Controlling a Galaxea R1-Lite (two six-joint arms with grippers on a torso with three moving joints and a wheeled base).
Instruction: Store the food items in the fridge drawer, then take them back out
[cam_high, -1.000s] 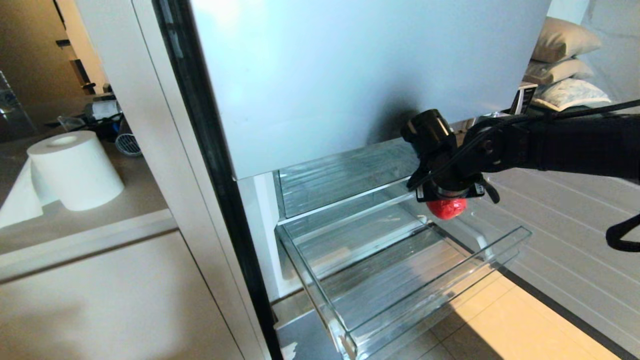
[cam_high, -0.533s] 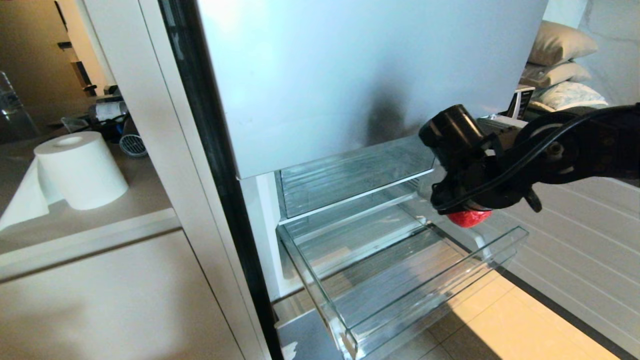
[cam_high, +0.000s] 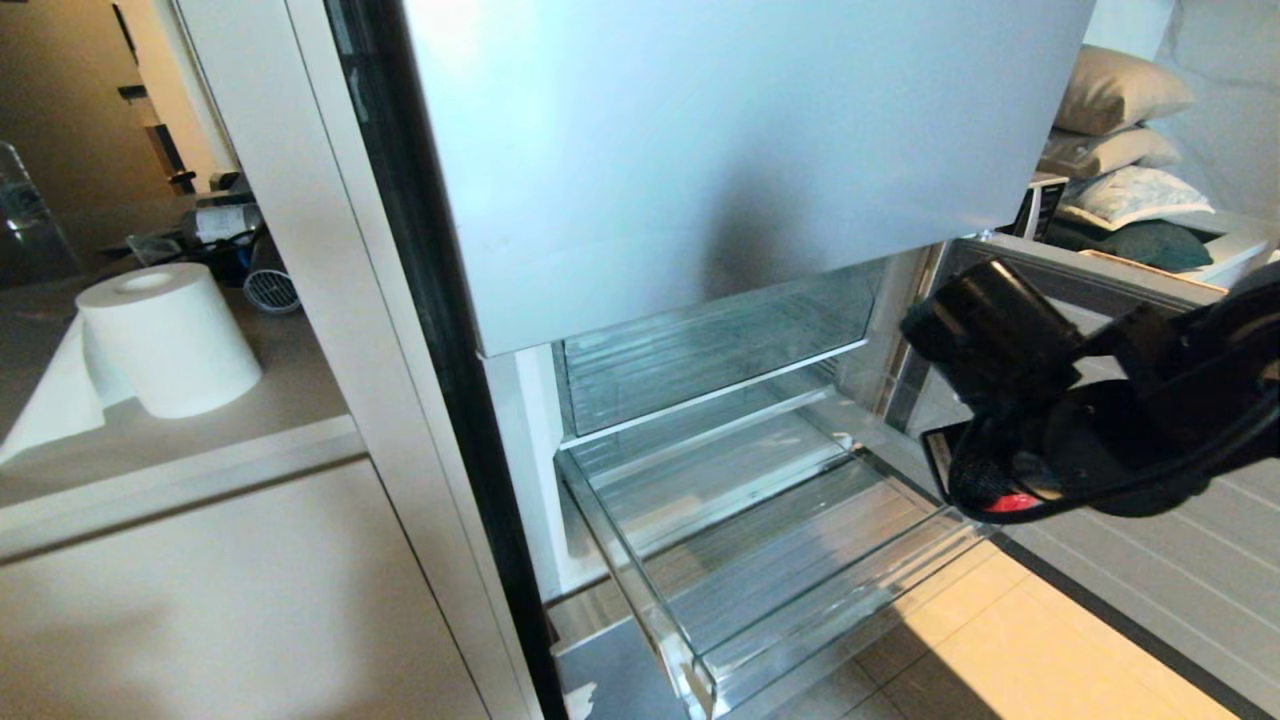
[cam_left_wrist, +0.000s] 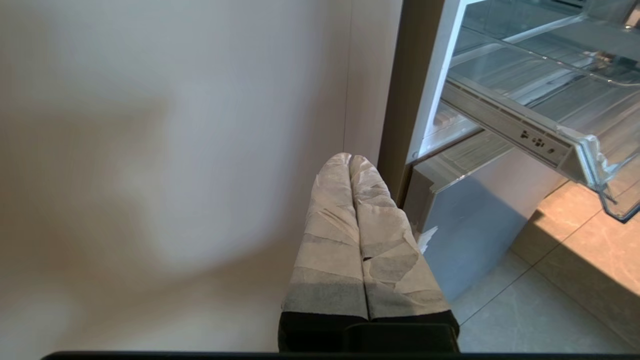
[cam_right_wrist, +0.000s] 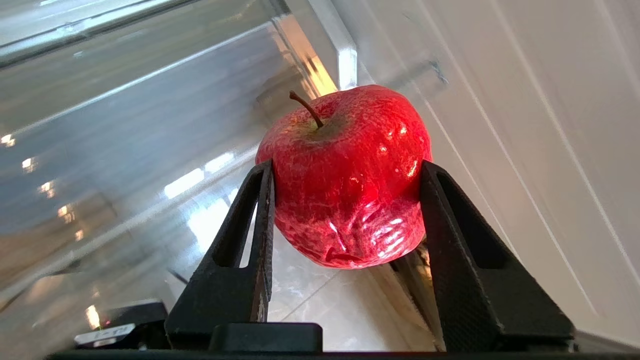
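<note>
The red apple (cam_right_wrist: 350, 175) is clamped in the right gripper (cam_right_wrist: 345, 200), one black finger (cam_right_wrist: 250, 235) pressed on each flank, so it's definitely grasping it. In the right wrist view the stem end points away from the camera and slightly toward the fridge side, with the thin dark stem (cam_right_wrist: 306, 107) sticking up out of the dimple. It's basically round, no real long axis, maybe a touch taller along the stem line. Skin looks rough and wrinkly near the underside.

From the head view you only catch a tiny sliver of red (cam_high: 1012, 502) peeking out under the black wrist of the right arm (cam_high: 1090, 420), which sits off to the right of the fridge drawer (cam_high: 700, 660), outside its right wall and near the open door panel. So the apple is up in the air, beside the drawer rather than in it.

The drawer itself is pulled out, clear plastic with a ribbed floor, and there's a taller clear bin (cam_high: 700, 370) above it.

The left gripper (cam_left_wrist: 357, 200) hangs low next to the pale cabinet side, its taped fingers (cam_left_wrist: 330, 240) pressed flat together, clenched on nothing.

A roll of paper towel (cam_high: 165, 340) sits on the counter (cam_high: 200, 440) left of the fridge.
</note>
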